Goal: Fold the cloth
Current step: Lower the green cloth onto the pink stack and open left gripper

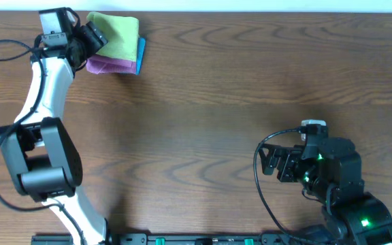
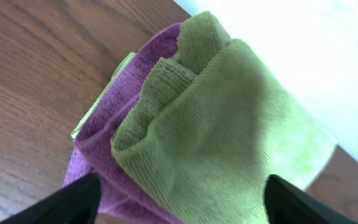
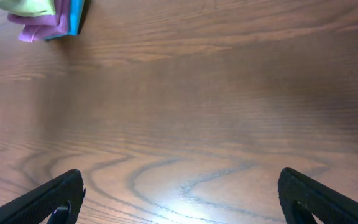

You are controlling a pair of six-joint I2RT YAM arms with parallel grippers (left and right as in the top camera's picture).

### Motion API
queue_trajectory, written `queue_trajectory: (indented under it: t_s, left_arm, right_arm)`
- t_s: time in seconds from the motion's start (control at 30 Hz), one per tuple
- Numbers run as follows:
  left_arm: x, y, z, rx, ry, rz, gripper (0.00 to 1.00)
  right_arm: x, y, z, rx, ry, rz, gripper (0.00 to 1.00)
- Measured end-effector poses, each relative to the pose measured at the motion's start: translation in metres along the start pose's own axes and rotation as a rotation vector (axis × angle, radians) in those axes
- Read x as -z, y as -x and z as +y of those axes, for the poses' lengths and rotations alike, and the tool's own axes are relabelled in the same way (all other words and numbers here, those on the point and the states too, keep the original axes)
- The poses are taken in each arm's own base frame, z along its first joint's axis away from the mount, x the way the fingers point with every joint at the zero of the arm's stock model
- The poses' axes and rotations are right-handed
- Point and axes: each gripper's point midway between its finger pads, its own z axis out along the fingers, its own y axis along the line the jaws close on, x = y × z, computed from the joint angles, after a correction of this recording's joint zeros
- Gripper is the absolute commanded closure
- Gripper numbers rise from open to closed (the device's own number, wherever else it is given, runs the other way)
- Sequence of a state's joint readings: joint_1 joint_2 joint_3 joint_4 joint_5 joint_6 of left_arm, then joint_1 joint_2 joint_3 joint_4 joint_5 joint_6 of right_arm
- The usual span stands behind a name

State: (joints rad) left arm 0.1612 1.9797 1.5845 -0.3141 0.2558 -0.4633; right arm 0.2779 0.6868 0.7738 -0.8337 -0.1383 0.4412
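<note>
The light yellow-green cloth [image 1: 118,34] lies folded on top of a small stack at the table's far left. In the left wrist view the cloth [image 2: 229,137] fills the middle of the frame, with its folded edges toward the camera. My left gripper [image 1: 95,37] is open at the stack's left edge, and its fingers [image 2: 179,208] hover above the stack. My right gripper [image 1: 272,162] is open and empty over bare table at the near right, and its fingers [image 3: 179,199] are spread wide. The stack shows small in the right wrist view [image 3: 30,7].
A purple cloth [image 1: 104,64] lies under the green one, and a blue cloth [image 1: 140,54] shows at the stack's right edge. The purple cloth also shows in the left wrist view [image 2: 117,124]. The table's far edge [image 2: 185,9] runs just behind the stack.
</note>
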Motion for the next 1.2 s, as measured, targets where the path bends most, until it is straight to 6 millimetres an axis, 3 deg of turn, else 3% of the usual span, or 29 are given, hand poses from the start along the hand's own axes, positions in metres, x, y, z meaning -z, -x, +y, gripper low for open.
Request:
queue_trajectory:
  t_s: [0.07,0.13,0.47,0.7,0.97,1.2]
  left_arm:
    - [0.010,0.001,-0.003,-0.010,0.001,0.001,0.02]
    - [0.024,0.001,-0.006,-0.024,0.004,0.006,0.05]
    - [0.116,0.011,-0.035,-0.065,-0.034,-0.046,0.05]
    - [0.155,0.005,-0.046,-0.088,-0.060,-0.049,0.05]
    - [0.167,-0.042,-0.028,-0.082,0.022,0.129,0.05]
    - [0.169,-0.092,-0.051,-0.256,0.000,0.272,0.05]
  right_arm:
    - [0.000,0.000,0.000,0.000,0.000,0.001,0.01]
    - [0.000,0.000,0.000,0.000,0.000,0.000,0.01]
    - [0.000,0.000,0.000,0.000,0.000,0.000,0.01]
    - [0.000,0.000,0.000,0.000,0.000,0.000,0.01]
    - [0.000,0.000,0.000,0.000,0.000,0.000,0.01]
    - [0.000,0.000,0.000,0.000,0.000,0.001,0.01]
